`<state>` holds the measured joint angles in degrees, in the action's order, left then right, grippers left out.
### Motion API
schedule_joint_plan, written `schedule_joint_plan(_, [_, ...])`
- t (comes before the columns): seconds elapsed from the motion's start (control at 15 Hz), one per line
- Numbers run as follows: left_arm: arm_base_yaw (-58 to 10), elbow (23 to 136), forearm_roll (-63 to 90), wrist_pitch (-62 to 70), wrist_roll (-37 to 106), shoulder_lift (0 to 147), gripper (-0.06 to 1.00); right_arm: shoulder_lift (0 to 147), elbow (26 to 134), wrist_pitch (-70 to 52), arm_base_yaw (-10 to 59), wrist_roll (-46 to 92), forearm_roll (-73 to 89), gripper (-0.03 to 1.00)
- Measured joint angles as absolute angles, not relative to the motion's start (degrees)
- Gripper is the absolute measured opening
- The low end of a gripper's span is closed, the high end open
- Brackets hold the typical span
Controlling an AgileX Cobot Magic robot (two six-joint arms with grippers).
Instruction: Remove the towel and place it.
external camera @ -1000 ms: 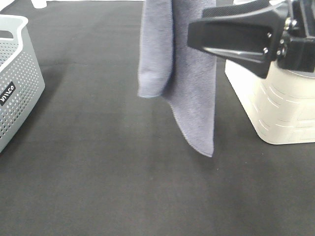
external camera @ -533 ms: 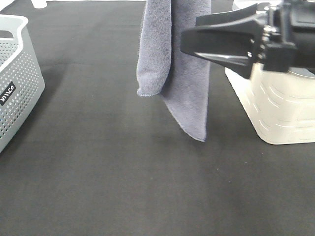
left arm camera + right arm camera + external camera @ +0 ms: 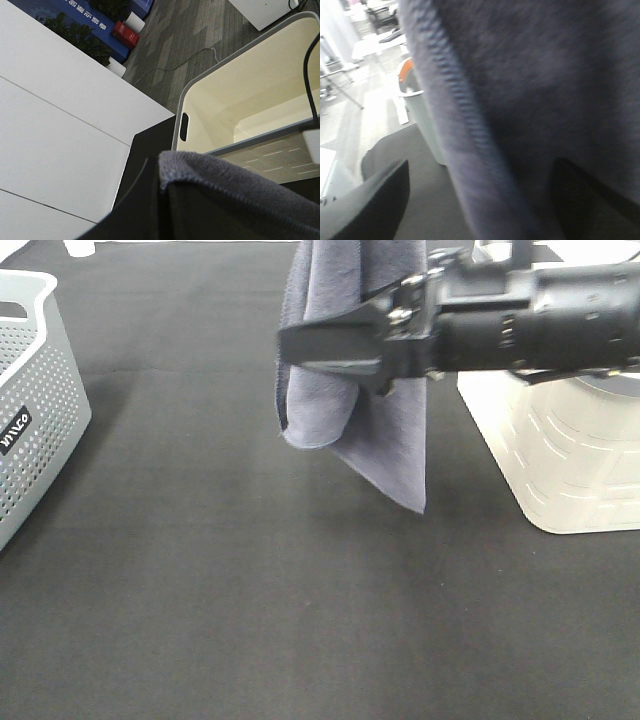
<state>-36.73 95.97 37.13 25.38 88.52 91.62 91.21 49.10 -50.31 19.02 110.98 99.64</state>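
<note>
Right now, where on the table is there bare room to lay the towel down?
The wide black cloth in front, between the grey basket and the cream basket, is bare. Crowded: the back middle, where the right gripper crosses the hanging towel.

Exterior high view is lit evenly and diffusely from above; faint sheen is seen on the black cloth [image 3: 250,620], and the bin [image 3: 570,460] at right is near clipping. Right wrist view is heavily blurred, with the towel [image 3: 530,90] too close and the upper left blown out. Left wrist view is bright and mostly sharp.
</note>
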Motion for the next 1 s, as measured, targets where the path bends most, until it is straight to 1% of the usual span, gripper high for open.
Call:
schedule_joint_plan(0.13, [-36.73, 95.97, 36.78, 23.84, 88.52, 91.96, 0.0, 93.39, 49.79, -50.82, 21.14, 111.1, 99.64, 0.74])
schedule_joint_plan(0.4, [-36.73, 95.97, 35.87, 22.0, 88.52, 92.19, 0.0, 94.6, 49.85, -50.88, 21.94, 109.03, 97.75, 0.62])
schedule_joint_plan(0.67, [-36.73, 95.97, 35.47, 21.94, 88.52, 92.19, 0.0, 94.6, 49.9, -50.88, 21.94, 108.52, 96.49, 0.45])
schedule_joint_plan(1.0, [-36.73, 95.97, 35.35, 21.94, 88.58, 92.19, 0.0, 94.14, 49.9, -50.99, 21.94, 103.65, 88.64, 0.2])
